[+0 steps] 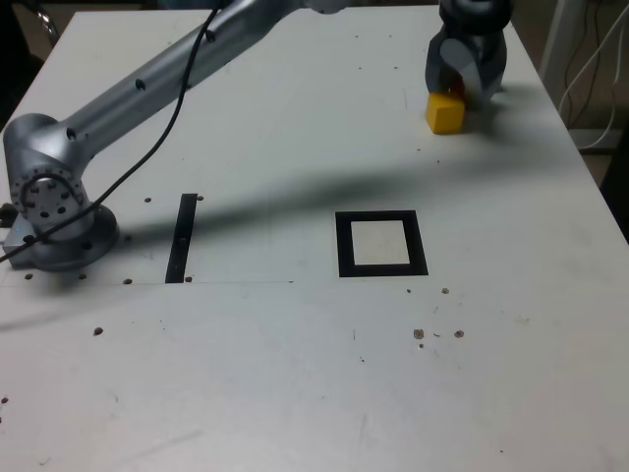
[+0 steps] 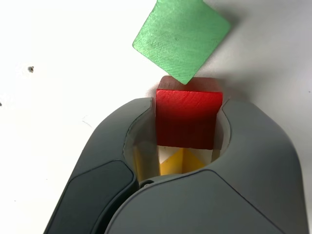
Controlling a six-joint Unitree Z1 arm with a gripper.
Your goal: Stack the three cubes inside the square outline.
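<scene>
The exterior view is evenly lit but soft and slightly grainy — the arm (image 1: 167, 74) casts a long, diffuse shadow across the table (image 1: 295, 393). The wrist view is bright — the white surface is nearly blown out, while the hand (image 2: 187, 146) sits in shade.

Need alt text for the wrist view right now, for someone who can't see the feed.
The dark grey gripper has a red cube between its fingers, with a yellow cube partly visible behind it. A green cube lies just beyond the red one on the white table.
</scene>
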